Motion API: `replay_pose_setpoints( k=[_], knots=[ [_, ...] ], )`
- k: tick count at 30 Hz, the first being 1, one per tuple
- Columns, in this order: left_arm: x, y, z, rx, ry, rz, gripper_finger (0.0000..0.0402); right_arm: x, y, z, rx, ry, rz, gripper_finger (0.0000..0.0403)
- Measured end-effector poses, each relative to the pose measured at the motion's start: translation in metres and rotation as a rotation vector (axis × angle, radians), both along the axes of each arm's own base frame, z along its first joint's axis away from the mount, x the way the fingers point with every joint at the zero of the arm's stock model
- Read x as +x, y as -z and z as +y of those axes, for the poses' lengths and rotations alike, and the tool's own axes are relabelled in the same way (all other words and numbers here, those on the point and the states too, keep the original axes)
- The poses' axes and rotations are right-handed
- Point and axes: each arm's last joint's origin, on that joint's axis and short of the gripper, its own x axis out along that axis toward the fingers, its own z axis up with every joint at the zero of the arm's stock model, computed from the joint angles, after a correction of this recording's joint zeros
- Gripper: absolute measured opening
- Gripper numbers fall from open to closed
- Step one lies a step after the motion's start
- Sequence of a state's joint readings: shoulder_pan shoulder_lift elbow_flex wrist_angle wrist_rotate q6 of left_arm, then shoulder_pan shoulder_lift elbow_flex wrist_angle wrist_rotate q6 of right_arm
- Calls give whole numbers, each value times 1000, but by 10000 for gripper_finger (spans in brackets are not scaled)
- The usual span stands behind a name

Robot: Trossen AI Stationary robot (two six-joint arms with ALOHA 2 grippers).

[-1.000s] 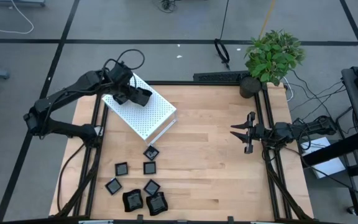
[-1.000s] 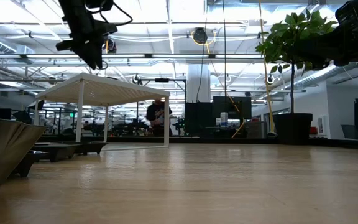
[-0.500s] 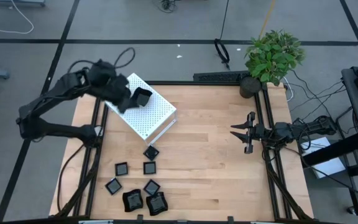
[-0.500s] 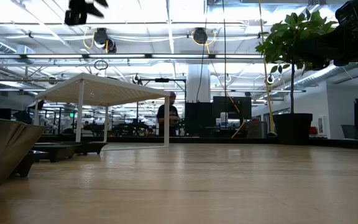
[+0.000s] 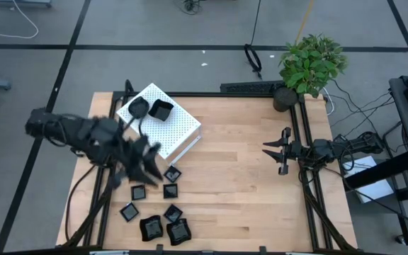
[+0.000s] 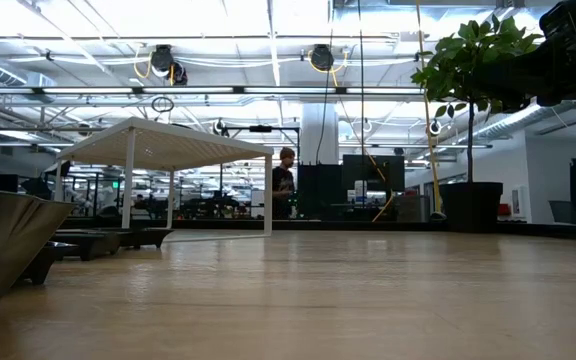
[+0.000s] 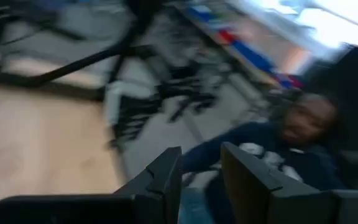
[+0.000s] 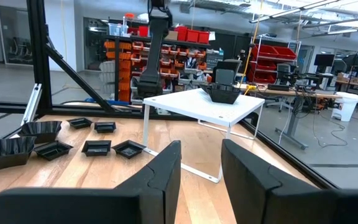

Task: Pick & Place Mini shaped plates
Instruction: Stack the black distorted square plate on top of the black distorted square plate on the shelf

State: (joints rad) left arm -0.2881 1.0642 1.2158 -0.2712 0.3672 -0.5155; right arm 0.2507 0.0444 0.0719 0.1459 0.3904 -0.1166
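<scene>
Near left corner of bench: seven small black plates (image 5: 170, 190) are spread loosely on the bench (image 5: 246, 205), with two larger scalloped ones nearest the edge.
Just beyond the plates: the left pincer (image 5: 147, 164) is held above the wood between the loose plates and the white box (image 5: 172, 131); its fingers are parted and nothing is held between them.
On the box top: a round plate (image 5: 139, 106) and a deeper plate (image 5: 161, 110) are set side by side.
Right edge of bench: the right pincer (image 5: 278, 150) is parked well apart from all plates, released and empty.
Far corner: a potted plant (image 5: 312, 62) is stood on the wood.
Handling: the plates are judged light, stiff and glossy, so likely to slip or skid, and chipping is possible if they are dropped.
Where to hold: a raised rim is best pinched, one finger inside and one outside, on a plate that has clear space around it.
Progress: two plates are judged placed, seven left.
</scene>
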Motion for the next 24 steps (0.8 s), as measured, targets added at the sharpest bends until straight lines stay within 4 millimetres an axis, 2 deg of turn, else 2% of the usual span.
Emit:
replay_pose_setpoints(
  k=[4, 11, 15, 19, 24],
  knots=[
    [23, -1, -41, 38, 97, -12, 113, 0, 0, 0, 0, 0, 0, 102],
    [75, 10, -115, 253, 153, 302, 113, 0, 0, 0, 0, 0, 0, 102],
    [96, 15, -154, 458, 176, 352, 113, 0, 0, 0, 0, 0, 0, 102],
    [106, 42, -178, 671, 139, 464, 113, 0, 0, 0, 0, 0, 0, 102],
    [113, 101, -180, 772, -119, 838, 113, 0, 0, 0, 0, 0, 0, 102]
  ],
)
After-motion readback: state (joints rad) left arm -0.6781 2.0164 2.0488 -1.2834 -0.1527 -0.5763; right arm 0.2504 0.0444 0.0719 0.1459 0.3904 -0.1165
